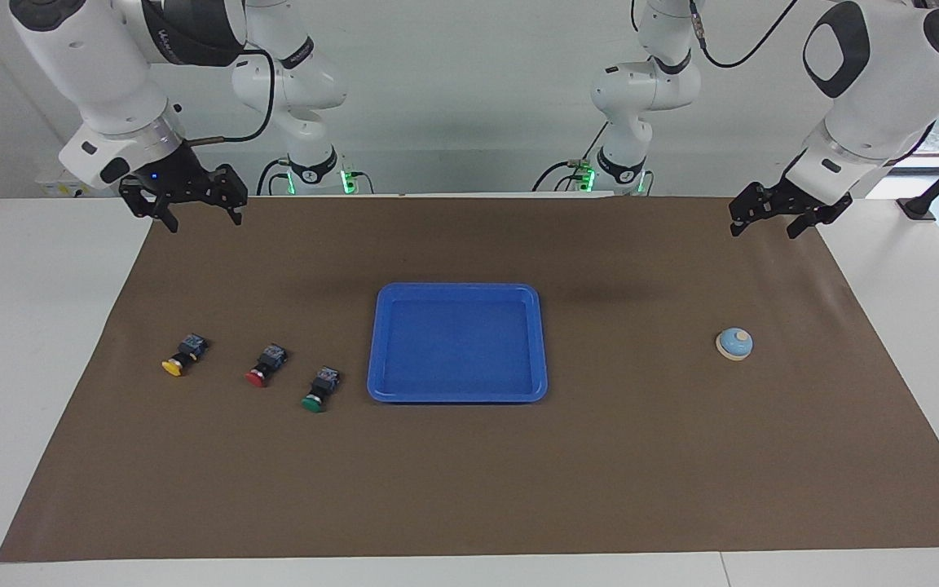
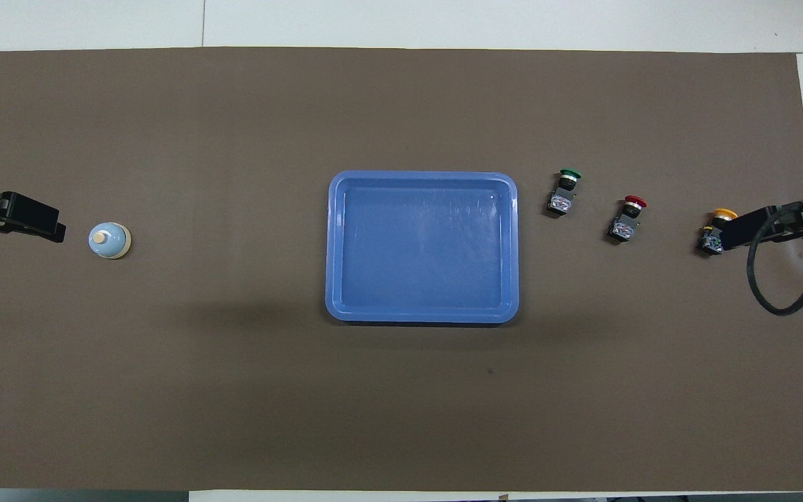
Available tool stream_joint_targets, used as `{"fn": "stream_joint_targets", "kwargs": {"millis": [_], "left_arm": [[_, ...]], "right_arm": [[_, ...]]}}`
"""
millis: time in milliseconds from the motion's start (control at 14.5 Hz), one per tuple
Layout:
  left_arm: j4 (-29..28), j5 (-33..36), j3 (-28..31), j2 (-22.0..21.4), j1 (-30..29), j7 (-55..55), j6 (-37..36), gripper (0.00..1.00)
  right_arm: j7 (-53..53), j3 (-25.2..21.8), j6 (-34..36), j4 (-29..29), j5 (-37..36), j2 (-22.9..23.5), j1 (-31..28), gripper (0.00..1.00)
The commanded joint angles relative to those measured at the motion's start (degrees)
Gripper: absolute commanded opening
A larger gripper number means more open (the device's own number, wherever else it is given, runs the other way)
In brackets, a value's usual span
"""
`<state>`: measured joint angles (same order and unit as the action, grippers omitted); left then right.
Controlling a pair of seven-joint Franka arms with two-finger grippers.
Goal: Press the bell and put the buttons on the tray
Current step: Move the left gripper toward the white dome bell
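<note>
A brown mat (image 1: 469,489) covers the white bench (image 1: 29,326). At its centre lies the blue tray (image 1: 457,391), empty. The right claw (image 1: 192,214) hangs spread, holding nothing, over the mat's corner at about ten o'clock from the tray in the facing view; the left claw (image 1: 767,222) hangs spread and empty at two o'clock. The bell (image 1: 734,343) sits at three o'clock. At nine o'clock lie the green button (image 1: 320,390), red button (image 1: 266,365) and yellow button (image 1: 184,355).

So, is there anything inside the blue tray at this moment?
No. The blue tray holds nothing; its whole floor is visible in both views, uncovered. The yellow button, red button and green button lie on the brown mat beside it.
</note>
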<state>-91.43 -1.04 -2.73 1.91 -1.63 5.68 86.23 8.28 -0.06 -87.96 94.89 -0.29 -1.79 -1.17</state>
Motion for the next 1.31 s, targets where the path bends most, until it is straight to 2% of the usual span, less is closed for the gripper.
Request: {"fn": "stream_joint_targets", "kwargs": {"millis": [0,415,553,622,761,899,1106,1245], "left_arm": [[-1.4,0.9,0.2,-1.6,0.9,0.1,-0.7,1.0],[-1.7,0.9,0.4,-1.8,0.3,-1.1,0.3,1.0],[-2.2,1.0,0.6,-1.9,-0.2,-1.7,0.6,0.26],[-2.3,1.0,0.7,-1.7,-0.8,-1.6,0.9,0.0],[-2.6,1.6,0.7,-0.6,-3.5,-1.3,3.4,0.0],[-3.1,3.8,0.7,2.8,-3.7,0.3,6.7,0.0],[-10.2,3.9,0.7,5.1,-6.3,1.1,18.2,0.0],[-13.4,3.9,0.7,6.7,-6.8,1.2,22.9,0.0]], "right_arm": [[1.0,0.4,-0.1,0.9,0.6,-1.0,-0.8,1.0],[1.0,0.4,-0.1,0.9,0.6,-1.0,-0.8,1.0],[1.0,0.4,-0.1,1.0,0.6,-1.0,-0.8,1.0],[1.0,0.4,-0.1,0.9,0.6,-1.0,-0.8,1.0],[1.0,0.4,-0.1,1.0,0.6,-1.0,-0.8,1.0],[1.0,0.4,-0.1,1.0,0.6,-1.0,-0.7,1.0],[1.0,0.4,-0.1,1.0,0.6,-1.0,-0.8,1.0],[1.0,0.4,-0.1,1.0,0.6,-1.0,-0.8,1.0]]}}
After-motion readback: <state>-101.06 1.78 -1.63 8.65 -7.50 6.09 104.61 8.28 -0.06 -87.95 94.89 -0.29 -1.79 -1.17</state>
